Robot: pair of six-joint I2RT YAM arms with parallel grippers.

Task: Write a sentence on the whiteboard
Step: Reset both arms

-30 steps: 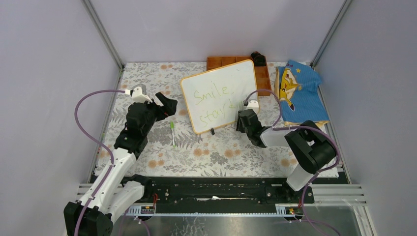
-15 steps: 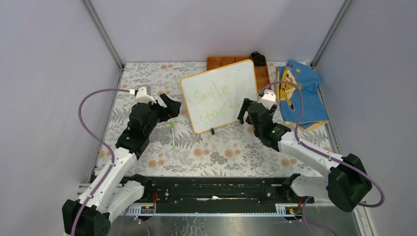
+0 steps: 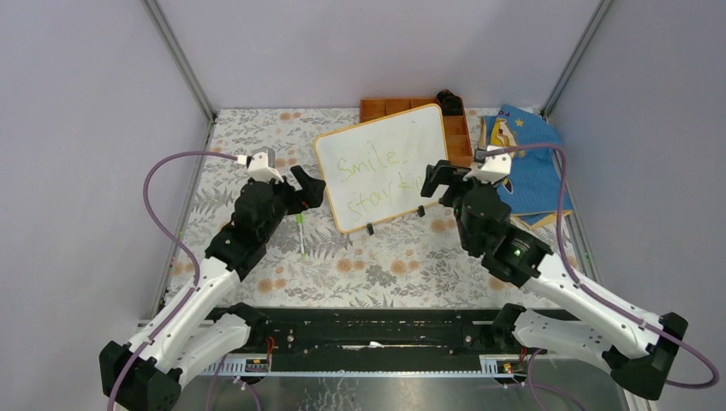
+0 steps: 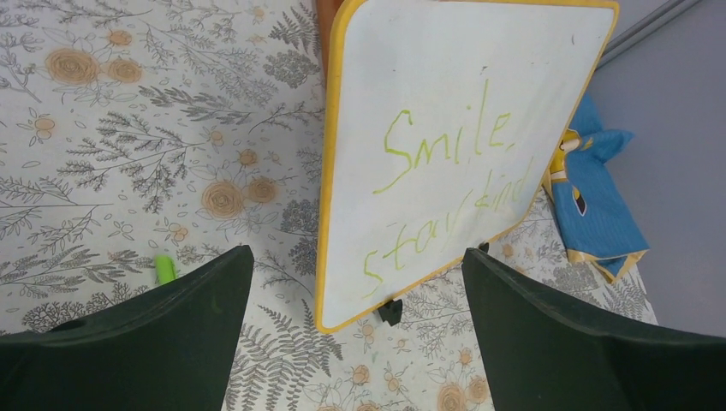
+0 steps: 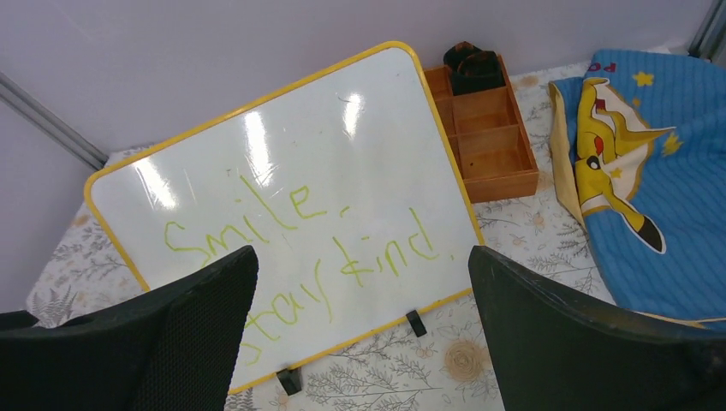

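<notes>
Both left gripper (image 3: 308,186) and right gripper (image 3: 437,178) are being held with jaws spread, empty; the whiteboard (image 3: 385,167) is being judged light, rigid, slick, best pinched at its frame edge.

Both arms reach forward, left hand (image 3: 308,187) and right hand (image 3: 437,181) spread wide.

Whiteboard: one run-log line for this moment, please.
whiteboard standing | sentence written | marker lying loose | left gripper open, empty | right gripper open, empty
</notes>
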